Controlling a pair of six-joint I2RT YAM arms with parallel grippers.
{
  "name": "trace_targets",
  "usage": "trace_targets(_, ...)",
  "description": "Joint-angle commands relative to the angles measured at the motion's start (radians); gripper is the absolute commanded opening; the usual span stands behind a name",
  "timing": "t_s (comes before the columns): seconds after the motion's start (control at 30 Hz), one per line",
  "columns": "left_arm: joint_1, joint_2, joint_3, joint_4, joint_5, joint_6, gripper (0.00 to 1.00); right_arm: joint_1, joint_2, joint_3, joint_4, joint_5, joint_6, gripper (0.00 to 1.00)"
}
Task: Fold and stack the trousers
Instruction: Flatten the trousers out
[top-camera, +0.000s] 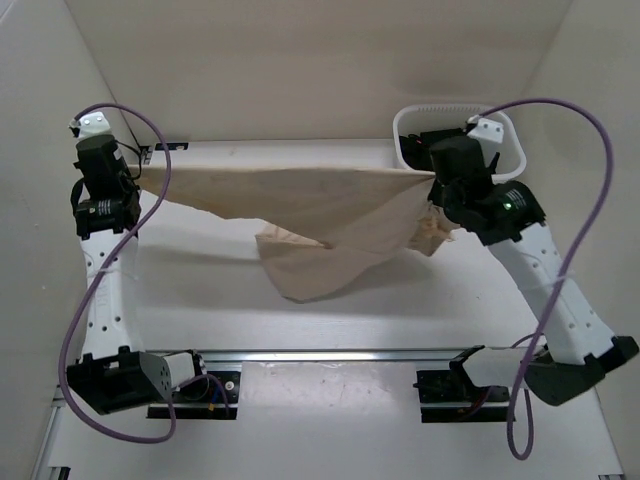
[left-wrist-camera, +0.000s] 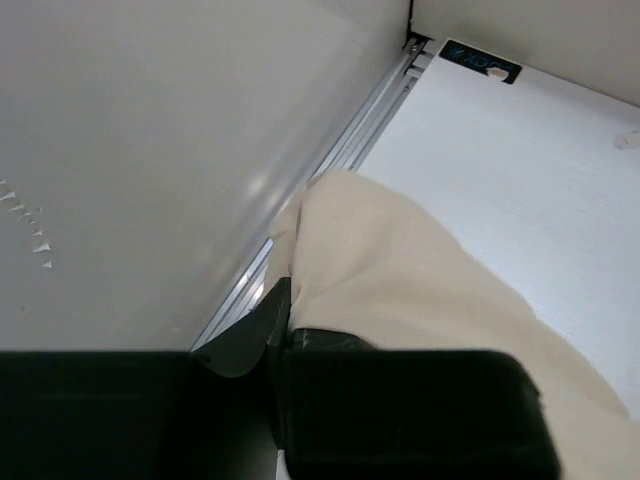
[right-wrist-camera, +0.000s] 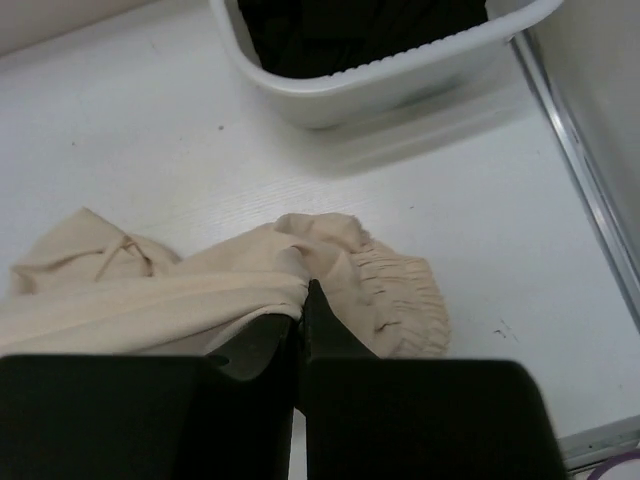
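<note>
The beige trousers (top-camera: 300, 205) hang stretched between my two grippers above the table, with a loose fold drooping down to the table at the middle (top-camera: 305, 270). My left gripper (top-camera: 140, 180) is shut on the left end of the cloth; the left wrist view shows the trousers (left-wrist-camera: 400, 270) pinched at my left gripper (left-wrist-camera: 282, 310). My right gripper (top-camera: 432, 195) is shut on the right end. In the right wrist view the gathered waistband (right-wrist-camera: 400, 295) bunches beside my right gripper (right-wrist-camera: 303, 300).
A white basket (top-camera: 510, 140) holding black garments (right-wrist-camera: 350, 30) stands at the back right, just behind my right gripper. White walls enclose the left, back and right sides. A metal rail (top-camera: 330, 355) crosses the near edge between the arm bases.
</note>
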Motion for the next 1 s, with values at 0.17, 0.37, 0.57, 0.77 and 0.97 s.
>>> trace_targets(0.17,0.044,-0.105,0.033,-0.042,-0.084,0.0,0.15,0.01,-0.173,0.025,-0.163,0.11,-0.02,0.0)
trace_targets(0.37,0.044,-0.088,0.264,-0.042,-0.064,0.0,0.15,0.019,-0.376,0.025,-0.049,-0.048,-0.103,0.0)
trace_targets(0.57,-0.014,0.155,0.333,-0.042,-0.029,0.0,0.15,-0.031,-0.142,0.089,-0.094,-0.018,-0.209,0.0)
trace_targets(0.77,-0.189,0.594,0.576,-0.102,-0.16,0.0,0.19,-0.251,0.363,0.403,-0.267,-0.321,-0.177,0.51)
trace_targets(0.97,-0.235,0.945,0.853,-0.433,-0.142,0.0,1.0,-0.261,0.505,0.541,-0.366,-0.315,-0.107,0.99)
